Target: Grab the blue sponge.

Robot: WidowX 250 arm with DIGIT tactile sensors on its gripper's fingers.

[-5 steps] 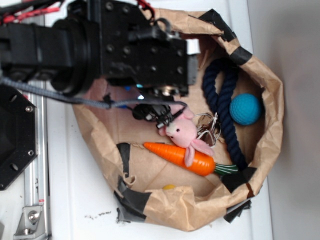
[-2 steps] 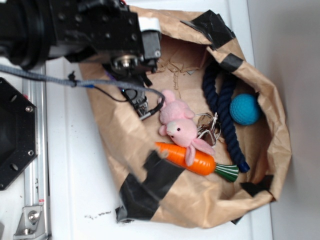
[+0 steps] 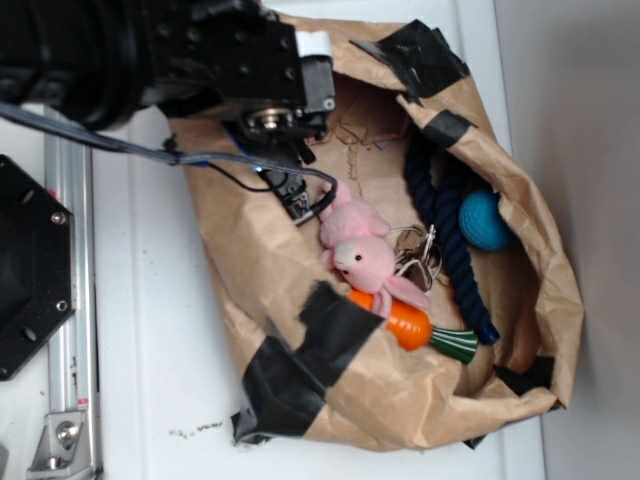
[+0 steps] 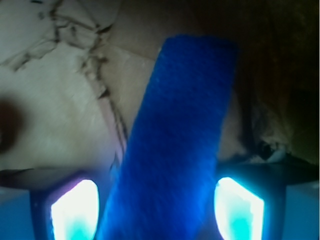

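Beginning at the left of the exterior view, the black WidowX arm is reaching in from nine o'clock over the white desk (image 3: 150, 330), and its jaws assembly (image 3: 290, 190) is dipping into the crumpled brown paper bag patched with black tape (image 3: 400, 390). Moving right inside the bag, a pink plush bunny (image 3: 360, 255) is lying at the centre, with an orange toy carrot with a green-striped top (image 3: 405, 325) at its five o'clock, partly tucked under a taped fold. Further right, a thick dark navy rope loop (image 3: 450, 240) is running from twelve towards five o'clock, and a round teal-blue textured ball (image 3: 482, 220) is sitting at three o'clock beside it.

The flat bright blue rectangular sponge (image 4: 175, 140) is hidden in that view, but in the wrist view it is stretching lengthwise between the two glowing fingertips (image 4: 75, 215), pointing towards one o'clock over the bag's paper floor. The jaws are standing narrow on either side of its near end, seemingly pressing its long edges, though actual contact is hard to confirm.

Judging by its fuzzy surface, the sponge is likely light, soft and compressible, not slippery or fragile. Gripping across its narrow width looks sensible; it may flex or droop at the far end.
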